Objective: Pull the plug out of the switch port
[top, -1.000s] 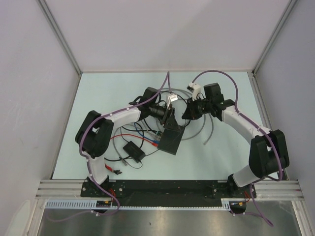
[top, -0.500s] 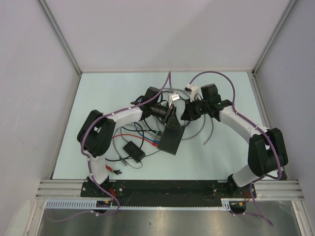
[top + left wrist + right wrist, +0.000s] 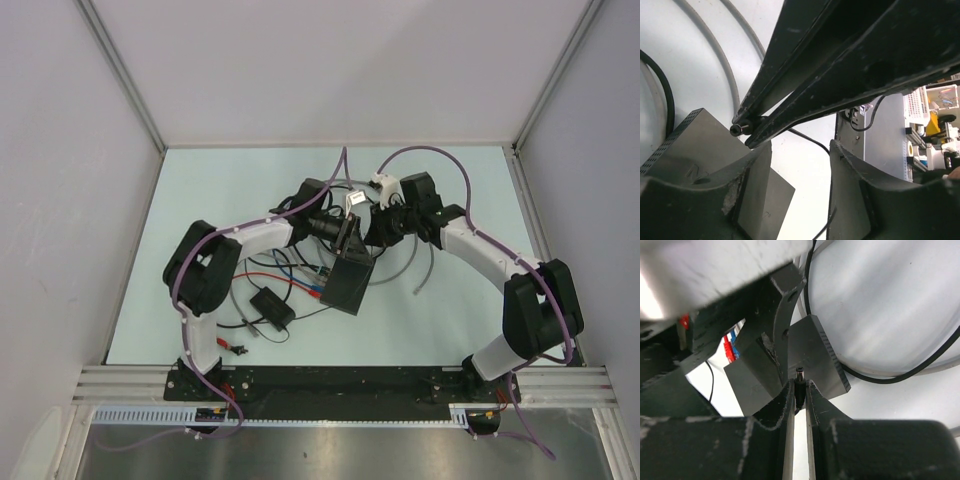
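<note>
The dark grey switch box lies mid-table, also seen as the box and the box in the wrist views. Red and blue plugs sit in its left side; the switch port itself is not clearly visible. My right gripper is shut on a black barrel plug, whose metal tip stands free just off the box. That plug tip also shows in the left wrist view. My left gripper is open, its fingers above the box. In the top view the left gripper and right gripper meet over the box's far end.
A smaller black box with thin black wires lies left of the switch box. Grey and black cable loops curl on the table behind and to the right. Grey walls enclose the table.
The right wrist has moved a little left, closer to the left gripper, and the left arm's elbow has shifted inward. The switch box has barely moved.
</note>
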Motion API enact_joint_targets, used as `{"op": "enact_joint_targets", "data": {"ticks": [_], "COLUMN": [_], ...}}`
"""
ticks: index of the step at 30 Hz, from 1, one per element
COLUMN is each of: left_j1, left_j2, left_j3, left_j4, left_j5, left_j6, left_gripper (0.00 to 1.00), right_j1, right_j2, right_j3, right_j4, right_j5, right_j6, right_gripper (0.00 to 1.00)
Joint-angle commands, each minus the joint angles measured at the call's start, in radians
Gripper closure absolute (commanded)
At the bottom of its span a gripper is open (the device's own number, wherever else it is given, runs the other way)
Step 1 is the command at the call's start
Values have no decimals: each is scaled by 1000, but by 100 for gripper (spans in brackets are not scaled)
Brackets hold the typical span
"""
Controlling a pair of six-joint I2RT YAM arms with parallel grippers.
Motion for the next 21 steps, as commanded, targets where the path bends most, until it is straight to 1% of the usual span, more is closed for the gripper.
{"op": "enact_joint_targets", "data": {"ticks": [1, 2, 4, 5, 6, 7, 8, 11, 17, 18, 19, 20, 21], "left_j1": [-17, -20, -28, -29, -29, -29, -28, -29, -2, 8, 18, 43, 58], "left_j2": [-3, -6, -6, -6, -6, -8, -8, -14, -52, -61, -89, -104, -125], "left_j3": [39, 39, 39, 39, 39, 40, 40, 39, 42, 39, 36, 22, 14], "left_j4": [-4, -4, -4, -4, -4, -4, -4, -43, -168, -206, -234, -257, -308], "left_j5": [-36, -51, -53, -50, -48, -53, -53, -45, -53, -53, -54, -56, -59], "left_j6": [20, 27, 30, 33, 36, 43, 50, 74, 200, 236, 260, 281, 331], "left_gripper": [47, 51, 55, 67, 75, 91, 98, 100, 100, 100, 100, 100, 100], "right_j1": [-1, -3, -6, -7, -9, -12, -17, -24, -41, -49, -52, -58, -72], "right_j2": [4, 1, -1, -1, 2, 2, 4, 8, 4, -2, -2, -4, -7], "right_j3": [38, 38, 40, 40, 41, 41, 41, 41, 40, 40, 41, 40, 41], "right_j4": [54, 57, 60, 62, 62, 62, 62, 62, 60, 61, 62, 62, 61], "right_j5": [19, 16, 14, 14, 13, 9, 9, 8, -12, -18, -30, -47, -73], "right_j6": [53, 63, 78, 78, 78, 81, 83, 87, 97, 101, 101, 98, 100], "right_gripper": [100, 100, 100, 100, 100, 100, 100, 100, 100, 98, 88, 74, 36]}}
